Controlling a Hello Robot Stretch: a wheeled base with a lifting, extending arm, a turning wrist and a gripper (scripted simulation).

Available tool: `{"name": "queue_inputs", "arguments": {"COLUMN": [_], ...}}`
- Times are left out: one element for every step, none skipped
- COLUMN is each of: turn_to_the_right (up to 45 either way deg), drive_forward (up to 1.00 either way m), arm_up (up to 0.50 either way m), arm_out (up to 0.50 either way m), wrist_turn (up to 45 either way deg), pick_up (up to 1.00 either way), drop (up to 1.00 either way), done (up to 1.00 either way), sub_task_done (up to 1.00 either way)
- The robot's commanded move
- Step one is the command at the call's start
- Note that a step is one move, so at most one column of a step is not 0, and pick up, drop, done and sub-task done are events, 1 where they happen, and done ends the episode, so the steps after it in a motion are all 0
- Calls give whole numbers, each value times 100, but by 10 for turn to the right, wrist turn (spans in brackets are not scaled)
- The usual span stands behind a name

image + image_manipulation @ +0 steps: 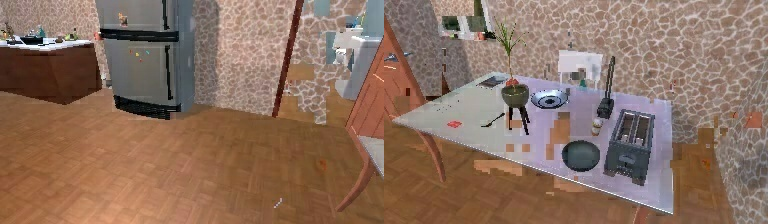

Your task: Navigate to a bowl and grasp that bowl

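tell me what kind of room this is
Most likely a kitchen. The forward view has a tall grey fridge against the stone-patterned wall, and the arm side view has a table carrying a toaster and a dark round pan.

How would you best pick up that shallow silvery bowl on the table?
Probably by its rim, from above: the bowl sits upright, wide and shallow, leaving only the thin edge to grip. Its near side looks freest; a potted plant stands close beside it.
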Motion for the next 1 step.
{"name": "queue_inputs", "arguments": {"turn_to_the_right": [0], "drive_forward": [0], "arm_up": [50], "arm_out": [0], "wrist_turn": [0], "pick_up": [0], "drop": [0], "done": [0], "sub_task_done": [0]}}
